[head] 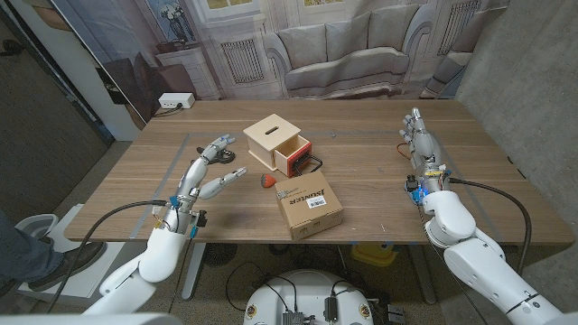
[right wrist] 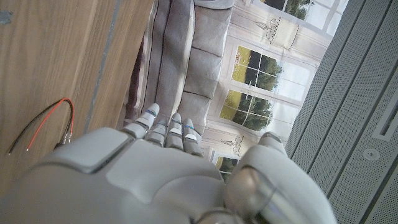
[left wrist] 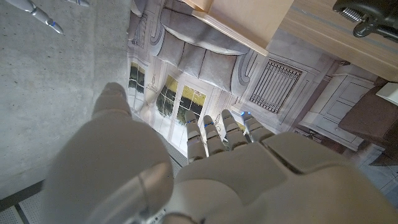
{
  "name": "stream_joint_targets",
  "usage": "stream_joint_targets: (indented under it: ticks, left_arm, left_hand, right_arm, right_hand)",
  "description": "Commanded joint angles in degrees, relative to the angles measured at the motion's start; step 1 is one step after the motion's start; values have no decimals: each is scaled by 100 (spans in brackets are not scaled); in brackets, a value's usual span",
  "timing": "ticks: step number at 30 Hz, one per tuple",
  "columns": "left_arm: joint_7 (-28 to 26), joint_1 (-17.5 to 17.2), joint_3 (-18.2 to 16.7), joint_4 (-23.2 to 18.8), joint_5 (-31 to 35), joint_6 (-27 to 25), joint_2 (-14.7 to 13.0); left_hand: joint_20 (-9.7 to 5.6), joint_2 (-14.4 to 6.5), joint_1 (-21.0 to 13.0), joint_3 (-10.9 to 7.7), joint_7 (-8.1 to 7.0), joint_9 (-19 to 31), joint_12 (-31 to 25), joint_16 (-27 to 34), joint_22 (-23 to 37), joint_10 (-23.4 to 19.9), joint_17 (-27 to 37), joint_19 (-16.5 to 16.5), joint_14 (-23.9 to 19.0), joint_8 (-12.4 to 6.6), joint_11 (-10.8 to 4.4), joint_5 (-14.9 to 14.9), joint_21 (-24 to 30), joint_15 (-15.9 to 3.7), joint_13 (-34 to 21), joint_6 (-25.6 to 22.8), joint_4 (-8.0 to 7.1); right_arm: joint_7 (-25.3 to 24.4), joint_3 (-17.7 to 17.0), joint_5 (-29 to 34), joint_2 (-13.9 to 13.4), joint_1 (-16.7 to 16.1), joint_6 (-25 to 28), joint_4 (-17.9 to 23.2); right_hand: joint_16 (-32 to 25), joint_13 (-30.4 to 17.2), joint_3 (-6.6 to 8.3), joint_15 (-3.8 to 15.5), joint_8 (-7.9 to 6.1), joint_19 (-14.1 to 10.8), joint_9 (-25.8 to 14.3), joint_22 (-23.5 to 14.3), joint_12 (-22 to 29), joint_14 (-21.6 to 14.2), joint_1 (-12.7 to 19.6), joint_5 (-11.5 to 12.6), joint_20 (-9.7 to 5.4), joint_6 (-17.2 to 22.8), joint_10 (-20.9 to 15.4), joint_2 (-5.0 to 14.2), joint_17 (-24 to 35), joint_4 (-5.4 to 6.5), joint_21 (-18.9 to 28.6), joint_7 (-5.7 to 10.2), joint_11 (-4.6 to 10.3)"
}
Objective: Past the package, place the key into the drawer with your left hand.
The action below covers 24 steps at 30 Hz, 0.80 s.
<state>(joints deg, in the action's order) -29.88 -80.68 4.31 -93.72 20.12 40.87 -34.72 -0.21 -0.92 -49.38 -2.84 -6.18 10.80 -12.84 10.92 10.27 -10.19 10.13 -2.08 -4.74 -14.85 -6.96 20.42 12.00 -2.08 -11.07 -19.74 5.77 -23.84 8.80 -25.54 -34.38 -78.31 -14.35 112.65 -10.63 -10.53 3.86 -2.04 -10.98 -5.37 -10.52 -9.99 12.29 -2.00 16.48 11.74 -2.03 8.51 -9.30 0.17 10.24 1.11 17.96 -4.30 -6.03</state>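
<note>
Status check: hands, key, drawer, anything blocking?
Left hand open, holds nothing; right hand open at table's right. Red-tagged key on table between package and drawer, which is open. Package beside the path, not across it.

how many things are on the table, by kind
wooden drawer box: 1
cardboard package: 1
key with a red tag: 1
red and black wire pair: 1
black tool: 1
white box: 1
total: 6
</note>
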Motion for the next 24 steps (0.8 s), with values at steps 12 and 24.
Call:
stream_joint_targets:
  ticks: [12,24]
  left_arm:
    - [-756,-428,-74,-659,915,-755,-311]
    - [-1173,-737,-138,-968,1366,-1171,-479]
  left_hand:
    - [186,-17,-560,-116,-259,15,56,-18,26,25,19,45,26,-115,-56,81,19,-490,-29,-499,269]
    - [185,-37,-770,-166,-336,14,70,-23,28,49,22,70,46,-147,-90,77,19,-488,-35,-710,314]
  right_arm:
    - [-121,-345,129,124,-339,55,277]
    - [-162,-429,208,188,-440,83,382]
  right_hand:
    - [-12,-24,-17,-15,-24,-46,-33,-22,13,-30,22,30,-109,62,-35,26,22,-5,-73,12,20]
    - [-11,-24,-28,-17,-22,-51,-33,-23,13,-31,17,29,-106,59,-38,27,22,-6,-100,11,22]
